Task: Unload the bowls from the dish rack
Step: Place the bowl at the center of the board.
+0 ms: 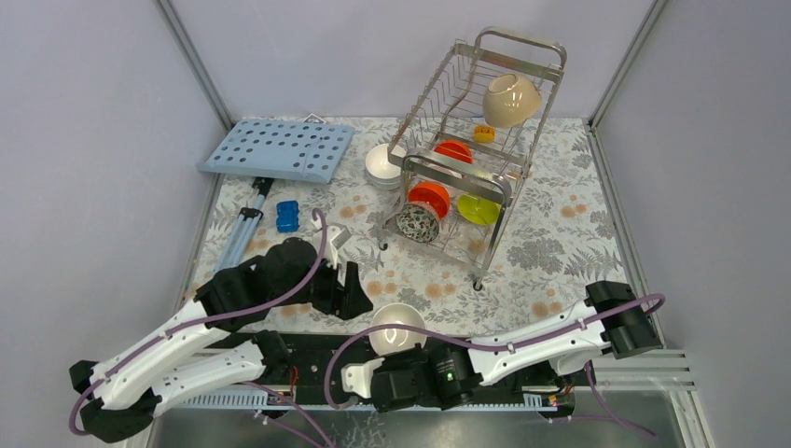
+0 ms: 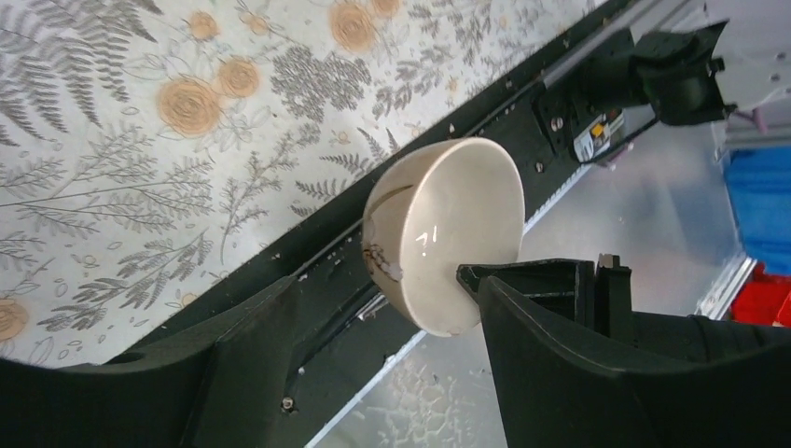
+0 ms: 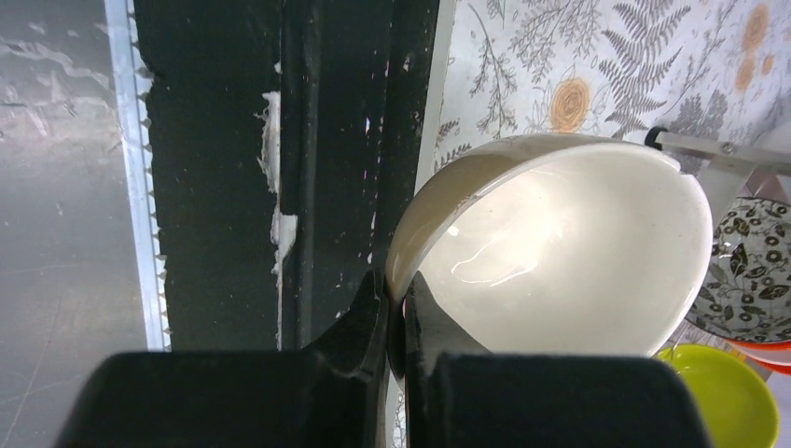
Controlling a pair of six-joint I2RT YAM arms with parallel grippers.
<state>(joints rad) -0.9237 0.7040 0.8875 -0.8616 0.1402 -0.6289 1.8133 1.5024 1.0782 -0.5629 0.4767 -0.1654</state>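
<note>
The floral table (image 1: 560, 243) carries the dish rack (image 1: 485, 70), which stands toward the back. The light-blue perforated board (image 1: 278, 149) lies well left of the rack. In front of the rack, at the table's near edge, the right gripper (image 3: 396, 313) is clenched on the rim of the held cream bowl (image 3: 569, 252), which is roughly upright. The left gripper (image 2: 373, 285) sits just left of that bowl with its jaws spread, grasping nothing. In the rack's top tier a tilted cream bowl (image 1: 510, 98) leans. Lower in the rack are two orange-red bowls (image 1: 429, 198), a lime-green bowl (image 1: 478, 209) and a speckled bowl (image 1: 417, 224). White bowls (image 1: 382, 166) sit stacked just left of the rack, on the table
</note>
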